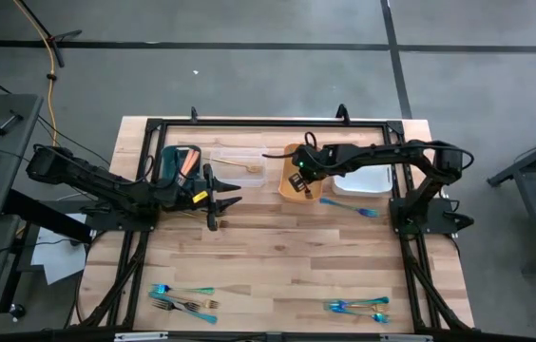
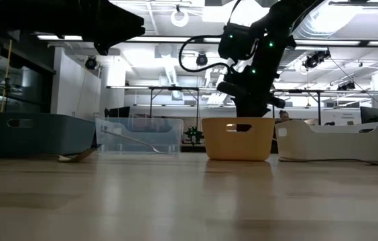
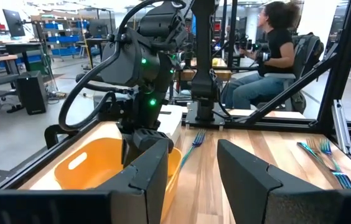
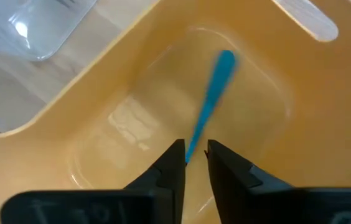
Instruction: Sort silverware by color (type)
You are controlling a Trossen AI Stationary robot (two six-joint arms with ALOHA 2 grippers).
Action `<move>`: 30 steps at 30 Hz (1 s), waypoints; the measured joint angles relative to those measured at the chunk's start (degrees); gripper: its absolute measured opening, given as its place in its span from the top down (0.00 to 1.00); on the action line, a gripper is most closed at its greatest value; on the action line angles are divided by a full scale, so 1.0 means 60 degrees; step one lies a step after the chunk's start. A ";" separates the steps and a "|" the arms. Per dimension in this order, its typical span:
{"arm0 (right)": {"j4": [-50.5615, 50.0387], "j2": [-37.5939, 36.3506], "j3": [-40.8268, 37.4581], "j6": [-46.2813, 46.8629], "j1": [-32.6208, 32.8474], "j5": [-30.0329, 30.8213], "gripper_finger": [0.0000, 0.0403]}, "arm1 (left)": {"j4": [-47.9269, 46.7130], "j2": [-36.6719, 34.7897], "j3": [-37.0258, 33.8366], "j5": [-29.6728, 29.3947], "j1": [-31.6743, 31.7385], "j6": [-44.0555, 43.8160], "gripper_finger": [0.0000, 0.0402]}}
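Right gripper (image 4: 194, 163): hanging over the yellow bin (image 1: 296, 186), fingers narrowly parted around a teal utensil (image 4: 210, 102), evidently for dropping.
Left gripper (image 1: 222, 197): waiting at nine o'clock, fingers partly open, gripping nothing.
Remaining silverware (image 1: 184, 301): lying at six o'clock.

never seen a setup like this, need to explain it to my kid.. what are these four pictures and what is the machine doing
It is a robot with two dark arms at a wooden table, sorting cutlery into bins. One picture looks straight down, one looks level across the tabletop, and two come from cameras on the arms' wrists.

The right gripper hangs over the yellow bin, with a teal-blue utensil between its nearly closed fingertips; whether it grips it or has just let go is unclear. The left gripper waits open and empty near the dark teal bin. A clear bin and a white bin stand in the same row. More forks lie loose along the table's front.
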 joint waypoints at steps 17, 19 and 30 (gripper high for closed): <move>0.3090 -0.2000 -0.2072 -0.2305 0.2848 0.2157 0.80 | -0.0067 0.0000 0.0000 0.0003 -0.0007 -0.0089 0.67; 0.4338 -0.2299 -0.2837 -0.2251 0.3281 0.2141 0.80 | -0.0087 0.0000 0.0000 0.0004 -0.0007 -0.0175 0.67; 1.2223 -0.2630 -0.5013 -0.4660 0.4139 0.0811 0.79 | 0.0044 0.0000 0.0000 0.0001 -0.0004 -0.0178 0.67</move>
